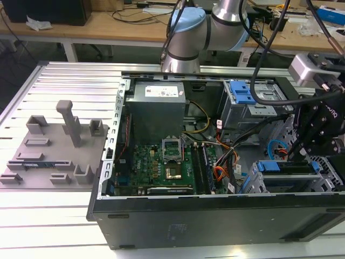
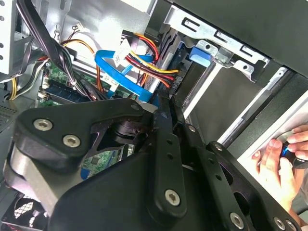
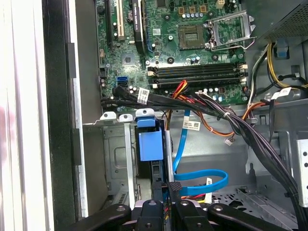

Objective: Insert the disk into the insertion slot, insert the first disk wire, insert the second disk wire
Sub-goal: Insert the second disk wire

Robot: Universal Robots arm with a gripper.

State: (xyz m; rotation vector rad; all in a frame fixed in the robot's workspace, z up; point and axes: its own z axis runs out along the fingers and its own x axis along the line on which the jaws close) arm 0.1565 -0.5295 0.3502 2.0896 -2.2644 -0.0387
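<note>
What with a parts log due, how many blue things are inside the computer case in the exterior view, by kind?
Blue plastic drive fittings: 2, the bay latch and the disk carrier
Blue flat cable: 1
Total: 3

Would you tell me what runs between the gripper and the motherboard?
In the first wrist view, a blue flat cable and a black wire bundle cross between the gripper and the motherboard.

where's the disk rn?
The disk sits in the insertion slot at the exterior view's lower right of the open computer case, right of the motherboard, with the gripper just above it.
</note>
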